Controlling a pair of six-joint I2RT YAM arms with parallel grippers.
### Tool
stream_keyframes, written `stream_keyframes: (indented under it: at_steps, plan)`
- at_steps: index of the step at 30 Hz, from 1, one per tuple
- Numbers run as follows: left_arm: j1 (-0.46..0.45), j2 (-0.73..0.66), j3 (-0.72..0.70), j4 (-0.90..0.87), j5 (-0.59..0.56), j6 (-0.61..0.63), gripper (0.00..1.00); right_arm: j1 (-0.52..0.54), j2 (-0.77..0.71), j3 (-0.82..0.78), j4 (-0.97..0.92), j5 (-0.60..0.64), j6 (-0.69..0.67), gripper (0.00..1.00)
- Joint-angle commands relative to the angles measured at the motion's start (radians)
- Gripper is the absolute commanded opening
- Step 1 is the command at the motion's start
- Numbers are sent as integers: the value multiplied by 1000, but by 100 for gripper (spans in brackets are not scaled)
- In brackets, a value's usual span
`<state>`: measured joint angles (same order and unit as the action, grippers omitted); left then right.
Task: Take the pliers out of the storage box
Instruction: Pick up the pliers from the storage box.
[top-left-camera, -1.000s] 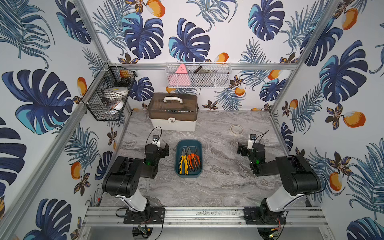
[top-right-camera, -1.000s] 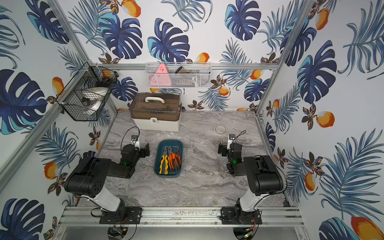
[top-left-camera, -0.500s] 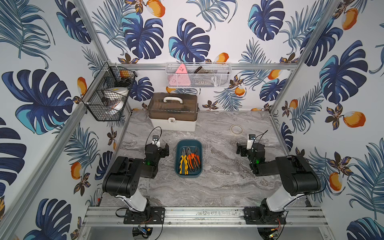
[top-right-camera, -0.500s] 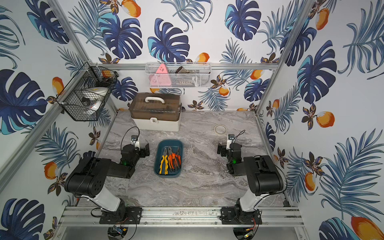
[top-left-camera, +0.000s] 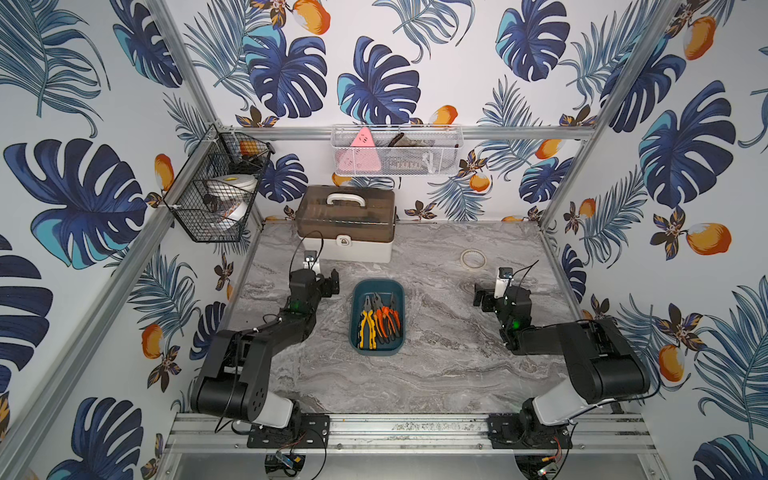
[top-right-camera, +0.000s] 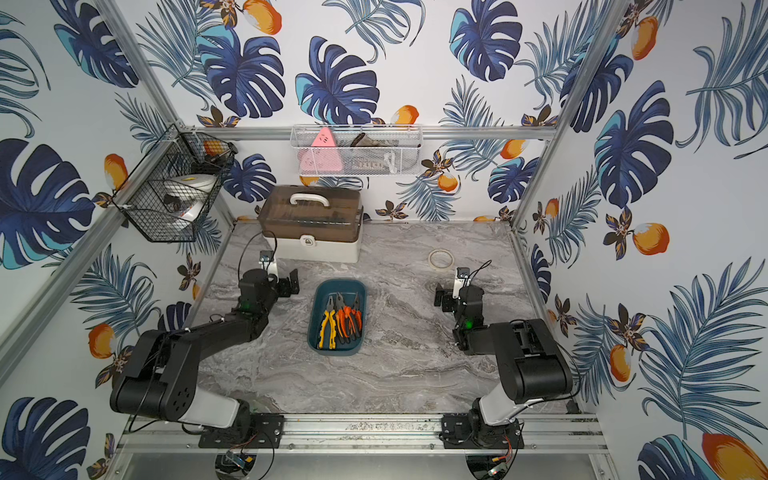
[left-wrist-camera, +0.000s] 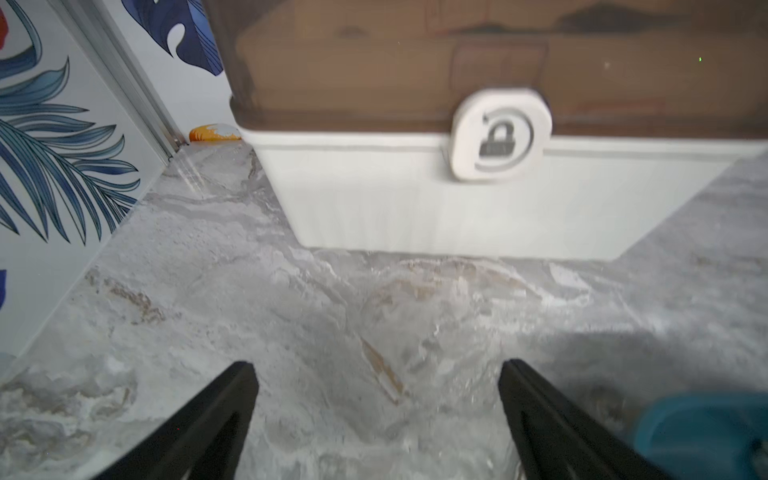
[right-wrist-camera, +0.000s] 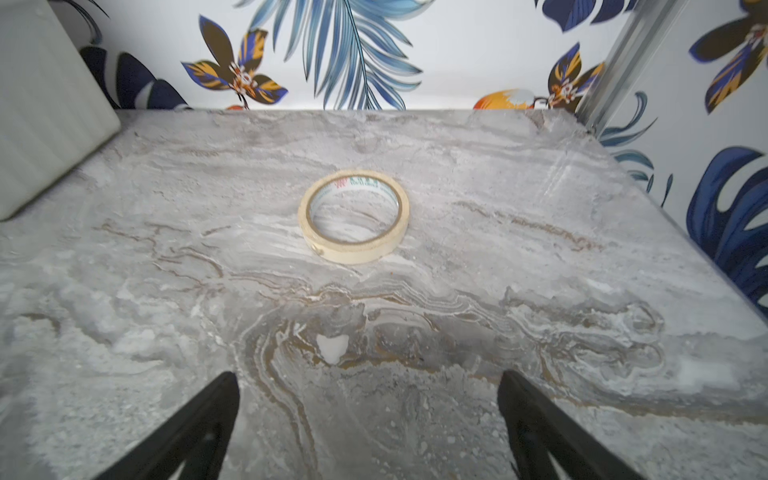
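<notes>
The storage box (top-left-camera: 378, 283) is sitting between the grippers: the left gripper (top-left-camera: 331, 286) is hanging just beside its far left corner, and the right gripper (top-left-camera: 482, 297) is hovering well apart off its right side. Both are spread wide and holding nothing. The pliers (top-left-camera: 379, 322) are all lying inside the box, long axes along its length with jaws toward its far end, so the left arm looks nearer for reaching in.

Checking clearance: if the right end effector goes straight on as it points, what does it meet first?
Likely the cream ring-shaped roll of paper tape, flat on the grey marbled tabletop ahead; depth unclear.
</notes>
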<state>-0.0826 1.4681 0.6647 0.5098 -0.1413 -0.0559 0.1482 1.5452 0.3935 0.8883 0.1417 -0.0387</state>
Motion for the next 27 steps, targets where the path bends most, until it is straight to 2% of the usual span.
stream_keyframes:
  at_steps: [1,6,9,11,12,13,15,17,18,20,24,27]
  plan:
    - [-81,-31,66,-310,-7,-6,99,46,-74,2,-75,119,-18,100]
    - [-223,-222,-21,-247,1,8,99,243,-248,146,-441,313,-97,100]
    - [-238,-314,-33,-292,5,-109,99,341,-291,300,-685,288,-65,100]
    - [-238,-331,-22,-377,-21,-176,99,351,-261,450,-887,254,88,100]
    - [-239,-332,-19,-404,-37,-207,99,350,-225,538,-1052,229,217,100]
    - [-239,-329,-17,-422,-82,-253,99,349,-188,596,-1171,263,309,100]
    - [-238,-305,-3,-456,-117,-285,99,326,-97,612,-1223,273,477,100]
    - [-238,-266,28,-476,-71,-257,99,279,-1,676,-1315,125,527,100]
    - [-238,-249,36,-474,-39,-245,99,278,21,690,-1329,120,533,99]
    - [-240,-236,45,-479,0,-224,99,309,-12,618,-1235,130,515,99]
    - [-239,-256,43,-514,-21,-230,99,355,-163,379,-948,94,482,100]
    - [-239,-281,20,-500,4,-226,99,395,-227,299,-873,156,456,100]
